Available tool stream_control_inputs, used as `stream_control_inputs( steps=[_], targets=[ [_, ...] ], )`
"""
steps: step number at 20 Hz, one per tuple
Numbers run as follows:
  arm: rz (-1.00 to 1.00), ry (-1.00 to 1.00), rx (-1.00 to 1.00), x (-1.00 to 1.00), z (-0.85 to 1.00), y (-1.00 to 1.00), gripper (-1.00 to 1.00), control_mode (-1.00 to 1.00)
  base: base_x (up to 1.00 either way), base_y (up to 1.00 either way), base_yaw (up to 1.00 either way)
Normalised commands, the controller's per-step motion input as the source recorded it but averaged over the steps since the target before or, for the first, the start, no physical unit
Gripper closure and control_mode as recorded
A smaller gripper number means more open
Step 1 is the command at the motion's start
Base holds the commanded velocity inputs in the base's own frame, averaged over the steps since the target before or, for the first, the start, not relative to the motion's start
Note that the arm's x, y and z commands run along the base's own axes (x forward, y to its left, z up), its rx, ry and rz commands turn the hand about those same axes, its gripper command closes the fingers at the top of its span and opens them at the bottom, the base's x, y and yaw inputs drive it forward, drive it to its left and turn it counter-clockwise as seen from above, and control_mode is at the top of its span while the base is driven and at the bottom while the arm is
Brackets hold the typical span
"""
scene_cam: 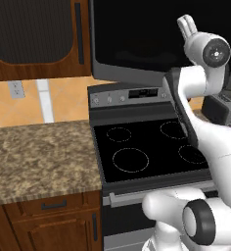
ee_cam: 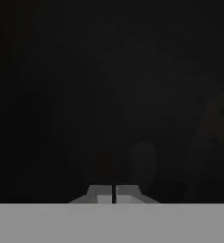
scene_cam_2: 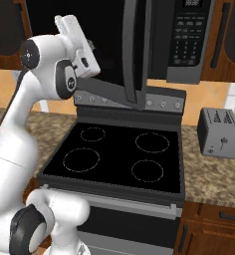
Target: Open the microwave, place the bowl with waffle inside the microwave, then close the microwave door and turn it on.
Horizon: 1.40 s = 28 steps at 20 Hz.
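The microwave [scene_cam_2: 189, 40] hangs above the stove, its keypad at its right side. The microwave door [scene_cam_2: 135, 50] stands swung out, its grey edge turned toward the right base view; in the left base view it is a wide black panel [scene_cam: 137, 34]. My white hand [scene_cam_2: 80, 44] is raised up against that dark panel, left of the door's edge. In the hand view my gripper [ee_cam: 114, 195] is shut, its tips together with nothing between them, facing plain blackness. The bowl and the waffle are out of view.
A black-topped stove [scene_cam_2: 119, 149] with ring burners lies directly below. A small silver toaster [scene_cam_2: 220, 133] stands on the granite counter [scene_cam_2: 214, 174] to the right. More counter [scene_cam: 39, 157] runs to the left, with brown cabinets [scene_cam: 34, 39] above.
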Motion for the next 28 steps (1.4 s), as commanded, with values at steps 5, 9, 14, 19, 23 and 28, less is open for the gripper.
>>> stream_control_inputs(
  steps=[5,9,14,19,23,28],
  targets=[
    [0.19,0.27,0.0,0.44,-0.25,-0.06,1.0,-1.0,0.0,0.0,0.0],
    [0.04,0.0,0.0,0.7,-0.4,-0.1,1.0,-1.0,0.0,0.0,0.0],
    [0.02,-0.05,0.01,0.94,-0.27,-0.01,1.0,-1.0,0.0,0.0,0.0],
    [0.02,-0.01,0.03,1.0,-0.21,-0.02,1.0,-1.0,0.0,0.0,0.0],
    [0.03,0.0,0.04,1.0,-0.12,-0.08,1.0,-1.0,0.0,0.0,0.0],
    [0.05,0.0,0.06,0.96,-0.13,-0.19,1.0,-1.0,0.0,0.0,0.0]
  ],
)
